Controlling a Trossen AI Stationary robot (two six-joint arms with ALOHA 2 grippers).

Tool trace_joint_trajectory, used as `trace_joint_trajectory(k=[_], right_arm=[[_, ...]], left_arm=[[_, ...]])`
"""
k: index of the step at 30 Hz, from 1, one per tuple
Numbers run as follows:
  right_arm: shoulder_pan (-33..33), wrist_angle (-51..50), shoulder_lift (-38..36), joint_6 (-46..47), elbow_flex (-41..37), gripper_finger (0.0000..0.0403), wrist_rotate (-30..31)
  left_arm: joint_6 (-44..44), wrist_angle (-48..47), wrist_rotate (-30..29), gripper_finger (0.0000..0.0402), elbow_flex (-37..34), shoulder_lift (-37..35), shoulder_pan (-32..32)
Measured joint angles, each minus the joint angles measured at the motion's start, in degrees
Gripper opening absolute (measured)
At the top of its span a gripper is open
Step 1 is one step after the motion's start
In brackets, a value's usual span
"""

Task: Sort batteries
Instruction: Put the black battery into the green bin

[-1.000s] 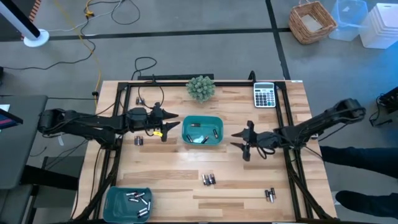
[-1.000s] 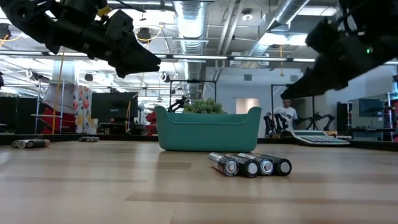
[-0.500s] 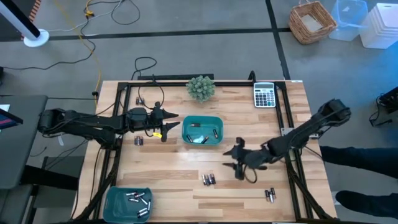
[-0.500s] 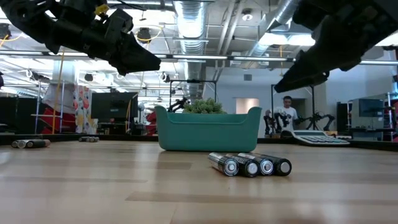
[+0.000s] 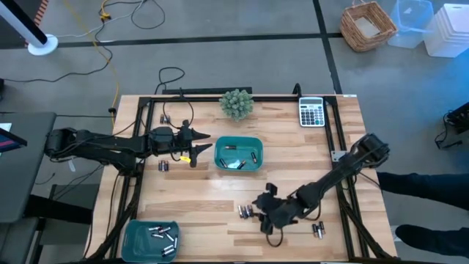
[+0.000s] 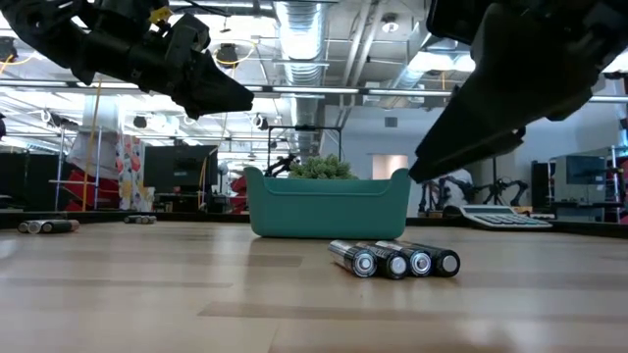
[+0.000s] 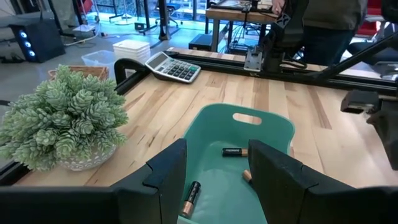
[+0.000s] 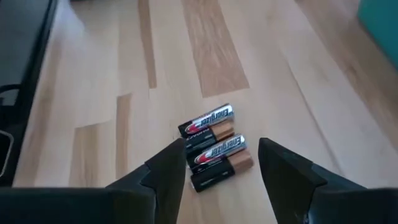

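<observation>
— Since a second ago, what has moved?
— Only the right gripper (image 5: 261,210): it has swung from beside the teal tray (image 5: 253,166) toward the near side of the counter (image 5: 198,194), and now hangs over the middle cluster of batteries (image 5: 245,211).
— Its jaws?
— Open, empty; the cells lie on the wood between the fingers (image 8: 166,168) in its wrist view.
— And the left gripper (image 5: 201,145)?
— Unmoved, just beside the tray, jaws apart, nothing in them.
— Other batteries?
— Some in that tray (image 7: 233,152), some in the corner tray (image 5: 163,236), two groups near the left arm (image 5: 163,166), another at the right (image 5: 318,230).
</observation>
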Motion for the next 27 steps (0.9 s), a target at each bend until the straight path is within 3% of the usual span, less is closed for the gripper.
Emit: trace_joint_trajectory(k=[11,22,27], right_arm=[[2.9,-9.8,5.7,9.5,5.5,0.0211,5.4],[3.6,-10.4,5.8,13.8,5.6,0.0212,6.8],[5.3,-10.6,5.8,16.4,5.6,0.0213,11.3]], left_arm=[[-0.5,-0.3,1.5,0.0165,0.0,0.0,0.0],[-0.6,-0.2,2.3,0.0165,0.0,0.0,0.0],[-0.5,-0.2,2.3,0.0165,0.0,0.0,0.0]])
